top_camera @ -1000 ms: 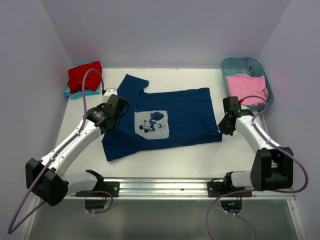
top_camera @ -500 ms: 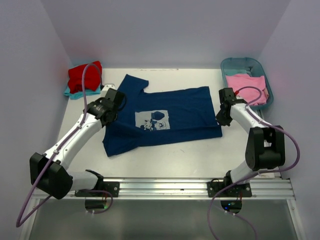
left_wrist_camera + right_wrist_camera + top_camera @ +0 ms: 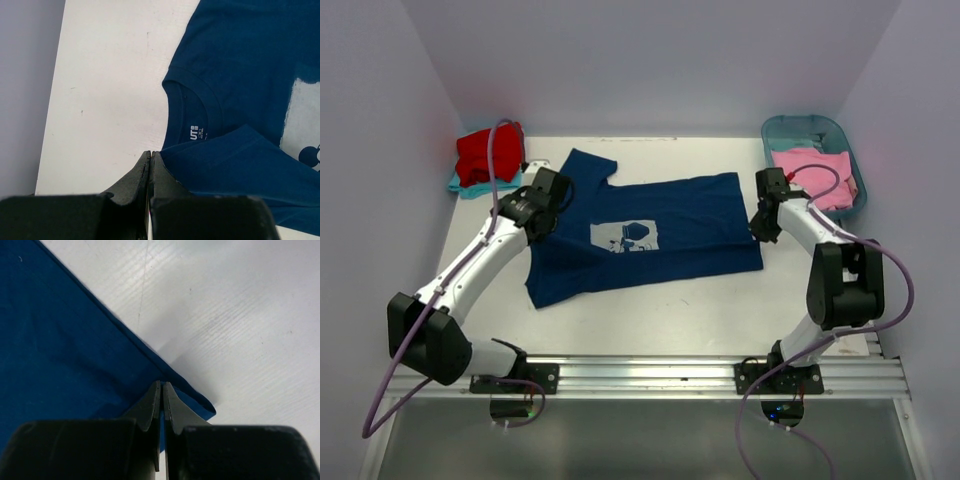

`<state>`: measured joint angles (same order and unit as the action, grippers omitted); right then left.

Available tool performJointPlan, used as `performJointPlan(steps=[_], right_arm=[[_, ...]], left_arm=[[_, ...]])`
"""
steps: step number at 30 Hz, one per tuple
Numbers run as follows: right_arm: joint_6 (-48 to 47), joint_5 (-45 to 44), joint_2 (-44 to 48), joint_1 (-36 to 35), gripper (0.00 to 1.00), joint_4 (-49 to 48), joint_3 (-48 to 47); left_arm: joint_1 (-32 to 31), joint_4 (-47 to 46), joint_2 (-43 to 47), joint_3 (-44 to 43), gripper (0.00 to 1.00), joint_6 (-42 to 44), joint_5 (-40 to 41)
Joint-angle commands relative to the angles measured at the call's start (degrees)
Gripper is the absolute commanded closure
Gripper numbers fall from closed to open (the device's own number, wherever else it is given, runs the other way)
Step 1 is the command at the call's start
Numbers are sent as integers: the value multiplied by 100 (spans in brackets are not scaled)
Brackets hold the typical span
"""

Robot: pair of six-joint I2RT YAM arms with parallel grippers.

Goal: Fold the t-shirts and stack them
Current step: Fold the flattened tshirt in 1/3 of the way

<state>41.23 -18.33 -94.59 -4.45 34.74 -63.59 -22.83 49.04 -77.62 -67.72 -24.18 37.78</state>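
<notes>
Left tool (image 3: 151, 157): clenched. We see its two fingers pressed together, with the edge of a folded-over flap of the navy t-shirt (image 3: 670, 240) meeting their tips, so we read this as a pinch on that flap. The flap lies over the shirt body just beside the collar (image 3: 175, 95). A small white neck label (image 3: 197, 133) shows inside the collar.

Right tool (image 3: 162, 387): clenched on the same navy t-shirt. A sliver of blue cloth shows between the fingers, and a small turned-up corner of the fabric sits just beside the tips. In the top view this tool is at the shirt's hem edge, on the right side.

Position of the navy t-shirt: spread across the middle of the white desk (image 3: 720, 300), collar to the left, hem to the right, held between the two tools. One sleeve points toward the far left. The pale square print (image 3: 625, 236) faces up, left of the shirt's centre.

Other t-shirts:
- Red t-shirt (image 3: 488, 155): folded, at the far left corner of the desk, resting on top of the teal t-shirt (image 3: 460, 186), of which only the near edge shows.
- Pink t-shirt (image 3: 815, 170): lying in the teal oval tub (image 3: 800, 128) at the far right corner, well apart from the stack.
</notes>
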Motion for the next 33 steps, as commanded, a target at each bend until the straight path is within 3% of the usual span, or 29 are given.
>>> performJointPlan(steps=[1,11,33], right_arm=[[-63,-31,-226,23,100,-231,-364],[-63,110,-938,23,100,-319,-804],[-71,13,-1229,23,100,-600,-900]], left_arm=[[103,-201,-42,-302,100,160,195],[165,-587,-525,-461,100,204,107],[455,-1493,-1299,-338,100,370,230]])
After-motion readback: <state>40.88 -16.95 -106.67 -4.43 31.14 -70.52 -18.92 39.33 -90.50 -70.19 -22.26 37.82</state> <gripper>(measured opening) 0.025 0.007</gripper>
